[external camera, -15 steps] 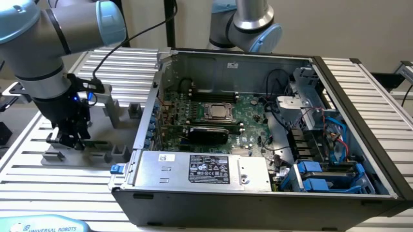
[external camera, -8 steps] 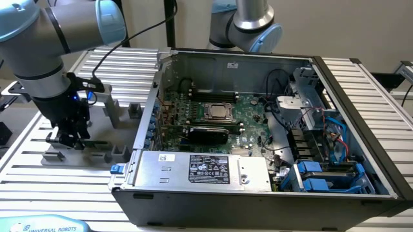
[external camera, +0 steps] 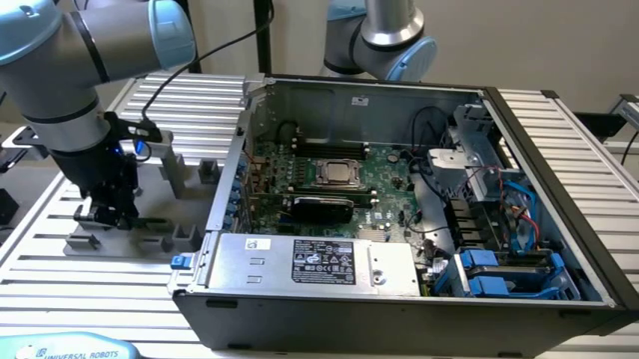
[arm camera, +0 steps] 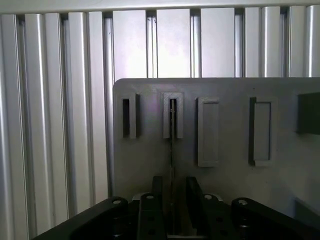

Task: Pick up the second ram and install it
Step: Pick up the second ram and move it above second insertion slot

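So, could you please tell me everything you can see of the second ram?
The second ram shows edge-on as a thin dark strip; its colour and chips cannot be told. It stands on edge on the grey fixture, one end seated in a raised slot block. The gripper straddles the other end, a finger on each side, with a gap visible on both.

Grey fixture blocks (external camera: pixel 205 173) hem the end effector (external camera: pixel 113 219), and the case wall (external camera: pixel 238 146) seems to bar the exterior view's right.

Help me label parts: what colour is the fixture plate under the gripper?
Grey; fixture plate shows best in wrist view.
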